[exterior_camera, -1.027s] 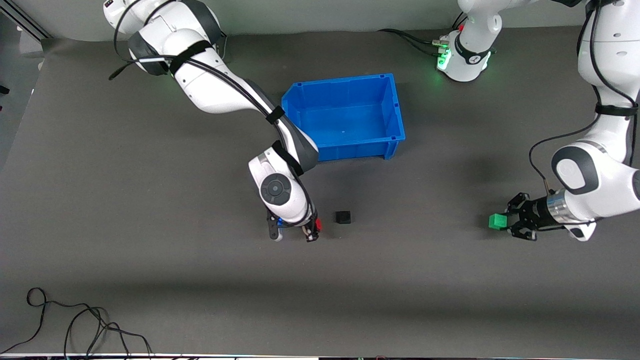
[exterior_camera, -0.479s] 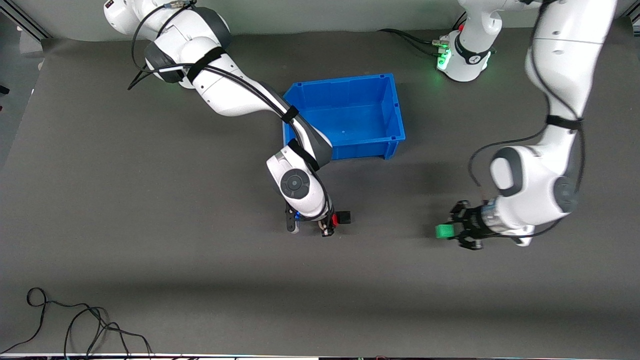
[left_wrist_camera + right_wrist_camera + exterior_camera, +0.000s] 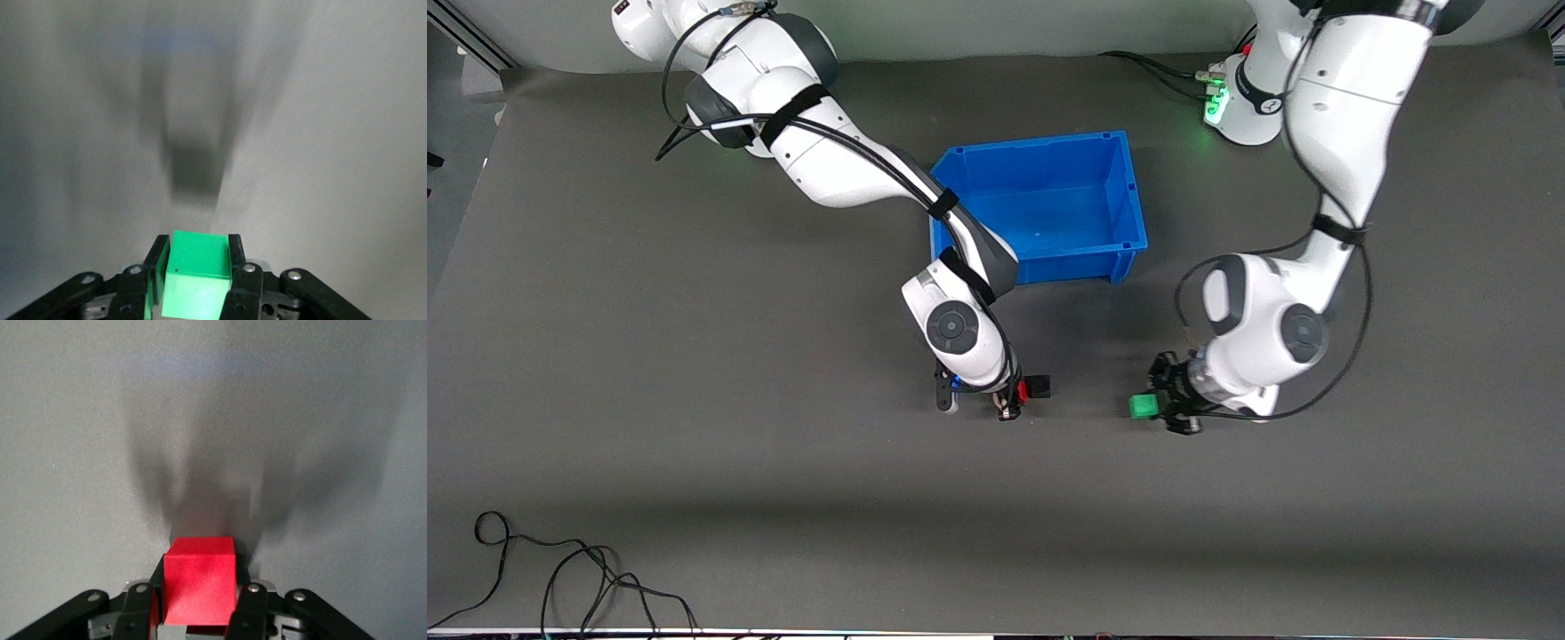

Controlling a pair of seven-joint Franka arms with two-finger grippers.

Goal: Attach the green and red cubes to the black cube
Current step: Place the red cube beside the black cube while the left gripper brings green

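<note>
The black cube [image 3: 1040, 386] lies on the grey mat, nearer to the front camera than the blue bin. My right gripper [image 3: 1021, 391] is shut on the red cube [image 3: 1025, 388] and holds it against the black cube's side toward the right arm's end. The red cube fills the jaws in the right wrist view [image 3: 200, 577]; the black cube does not show there. My left gripper [image 3: 1147, 406] is shut on the green cube [image 3: 1142, 406], low over the mat, apart from the black cube toward the left arm's end. The green cube shows between the fingers in the left wrist view [image 3: 198, 273].
An empty blue bin [image 3: 1049, 267] stands farther from the front camera than the cubes, with the right arm's forearm over its corner. A black cable [image 3: 560, 578] lies near the front edge at the right arm's end.
The left arm has swept the green cube across the mat toward the black cube. The right gripper brought the red cube up to the black cube, then stayed still.
</note>
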